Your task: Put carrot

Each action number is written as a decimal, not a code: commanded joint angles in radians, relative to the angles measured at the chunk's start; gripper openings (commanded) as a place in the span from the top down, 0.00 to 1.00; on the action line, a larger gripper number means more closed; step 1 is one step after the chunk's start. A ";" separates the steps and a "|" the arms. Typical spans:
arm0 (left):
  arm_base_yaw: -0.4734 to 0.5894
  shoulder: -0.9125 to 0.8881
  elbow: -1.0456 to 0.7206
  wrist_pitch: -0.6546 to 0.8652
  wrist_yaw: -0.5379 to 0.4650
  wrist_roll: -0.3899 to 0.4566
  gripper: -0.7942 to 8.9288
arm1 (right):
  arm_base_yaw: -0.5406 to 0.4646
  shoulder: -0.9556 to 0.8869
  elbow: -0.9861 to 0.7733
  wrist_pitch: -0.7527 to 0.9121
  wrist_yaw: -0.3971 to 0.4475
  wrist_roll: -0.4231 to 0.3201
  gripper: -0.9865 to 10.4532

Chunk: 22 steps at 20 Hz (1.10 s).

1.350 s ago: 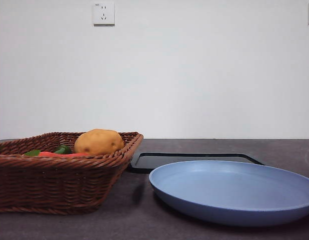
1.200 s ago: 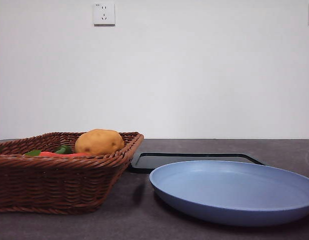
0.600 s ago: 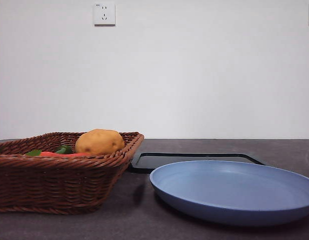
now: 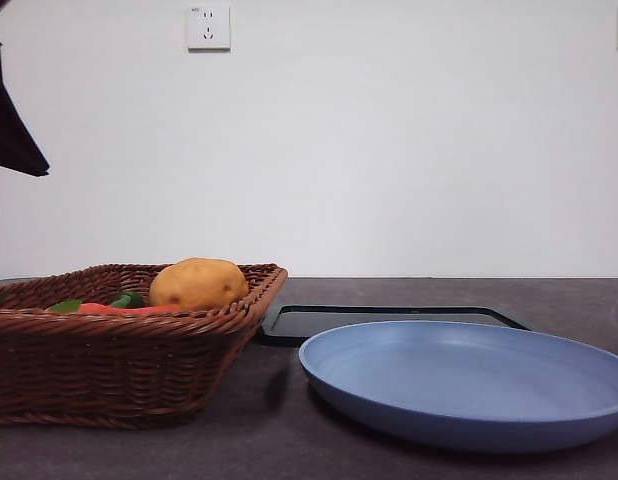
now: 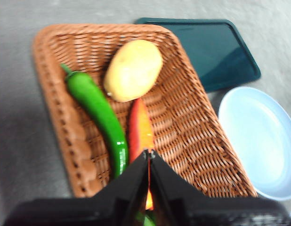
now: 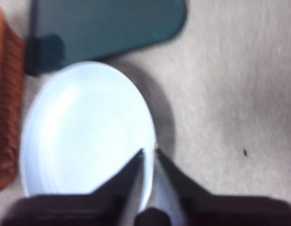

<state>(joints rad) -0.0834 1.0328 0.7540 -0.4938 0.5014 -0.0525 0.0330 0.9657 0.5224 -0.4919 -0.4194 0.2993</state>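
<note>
Evidently, the approach step is in hand and nothing has been grasped yet: the carrot (image 5: 141, 129) is seen lying in the wicker basket (image 5: 192, 127), in the lower middle of the left wrist view, between a green chili pepper (image 5: 101, 117) and the basket's right-hand wall, with its tip just beside the potato (image 5: 133, 69). In the front view only a thin orange-red strip of the carrot (image 4: 124, 310) is shown above the basket rim (image 4: 109, 325), at the lower left of the frame, in front of the potato (image 4: 197, 284). The left gripper (image 5: 149, 153) is held above the carrot, its jaws pressed together with nothing between them; a dark part of an arm is seen at the upper left edge of the front view. The right gripper (image 6: 149, 151) is poised over the rim of the pale blue plate (image 6: 79, 136), its jaws nearly closed and empty. A dark green tray (image 5: 221, 52) is seen beyond the basket. For the next move, the left jaws would probably have to be opened and lowered across the carrot's body, clear of the pepper, before it could be carried to the plate (image 4: 469, 380), the likely destination.
</note>
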 commanded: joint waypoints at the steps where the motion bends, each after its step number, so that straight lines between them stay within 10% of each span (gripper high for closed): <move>1: -0.018 0.006 0.014 0.031 0.003 0.027 0.75 | 0.002 0.059 0.013 0.013 -0.001 -0.012 0.75; 22: -0.140 0.007 0.014 0.105 -0.055 0.000 0.64 | 0.086 0.348 0.014 0.172 -0.106 0.023 0.91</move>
<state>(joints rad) -0.2184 1.0321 0.7540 -0.4015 0.4530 -0.0521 0.1177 1.3125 0.5236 -0.3290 -0.5148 0.3103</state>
